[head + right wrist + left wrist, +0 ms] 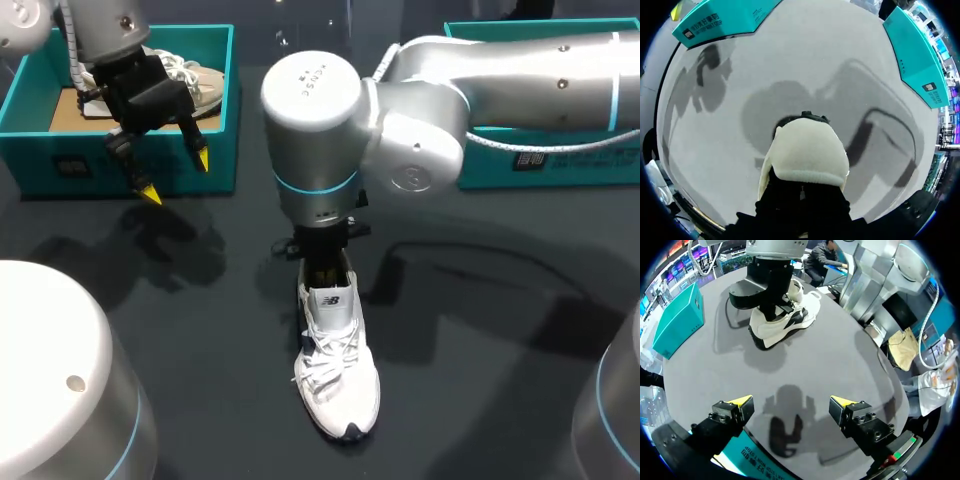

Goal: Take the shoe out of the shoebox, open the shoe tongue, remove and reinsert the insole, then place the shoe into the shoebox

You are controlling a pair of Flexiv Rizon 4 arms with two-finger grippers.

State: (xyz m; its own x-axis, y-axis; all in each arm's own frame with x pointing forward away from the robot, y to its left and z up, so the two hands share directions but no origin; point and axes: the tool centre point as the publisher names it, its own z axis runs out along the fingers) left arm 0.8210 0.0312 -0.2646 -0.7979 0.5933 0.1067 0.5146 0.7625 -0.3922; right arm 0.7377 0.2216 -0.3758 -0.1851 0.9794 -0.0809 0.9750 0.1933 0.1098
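the shoe (336,375) sits on the table (480,350), in the lower middle of the head view, with its toe toward the bottom. the right gripper (325,255) is down at the heel end. i cannot tell if it is open or closed. the left gripper (176,175) is open and holds nothing, in the upper left, in front of a box (60,150). the shoe looks light, soft on top, with floppy laces. i think the heel rim is the best place to hold.
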